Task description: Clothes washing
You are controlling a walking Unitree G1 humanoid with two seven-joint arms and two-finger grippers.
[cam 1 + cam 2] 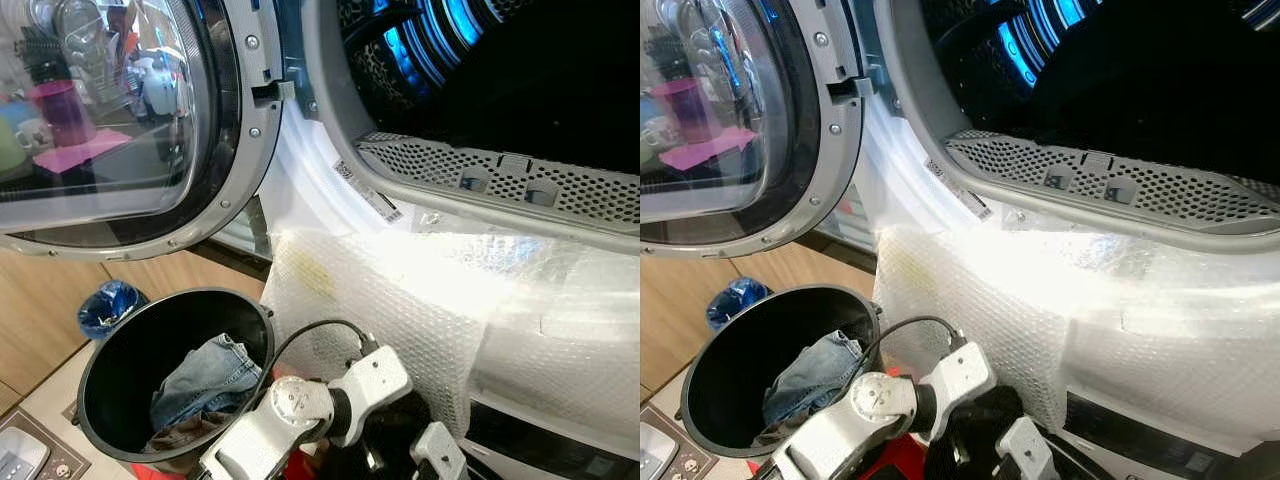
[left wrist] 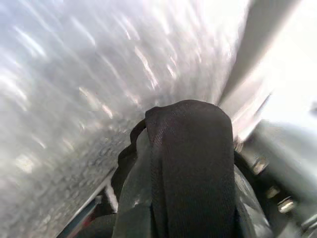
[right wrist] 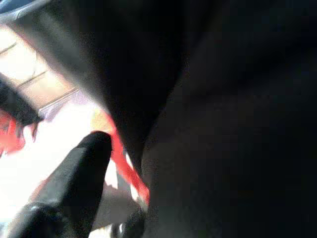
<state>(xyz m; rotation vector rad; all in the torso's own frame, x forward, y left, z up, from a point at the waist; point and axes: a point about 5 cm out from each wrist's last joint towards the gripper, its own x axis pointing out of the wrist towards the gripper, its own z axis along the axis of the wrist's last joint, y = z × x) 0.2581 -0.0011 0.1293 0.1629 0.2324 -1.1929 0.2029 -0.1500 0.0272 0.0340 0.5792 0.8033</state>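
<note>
A black garment [image 2: 188, 163] is bunched at my left gripper [image 2: 181, 208], which is shut on it and partly hidden by the cloth. In the eye views the same garment [image 1: 392, 432] hangs low beside the white left arm [image 1: 300, 405], just in front of the washer's bubble-wrapped front [image 1: 420, 300]. The washer's drum [image 1: 520, 70] stands open and dark above it, with the round door [image 1: 120, 120] swung out to the left. In the right wrist view one black finger [image 3: 74, 183] lies beside dark cloth [image 3: 223, 124].
A black round bin [image 1: 100, 350] stands low on the left with blue jeans [image 1: 205, 375] inside. Behind it lies a blue crumpled bag [image 1: 108, 305] against the wooden cabinet front. A perforated grey lip [image 1: 500, 175] edges the drum mouth. Something red [image 1: 300, 465] shows under the arm.
</note>
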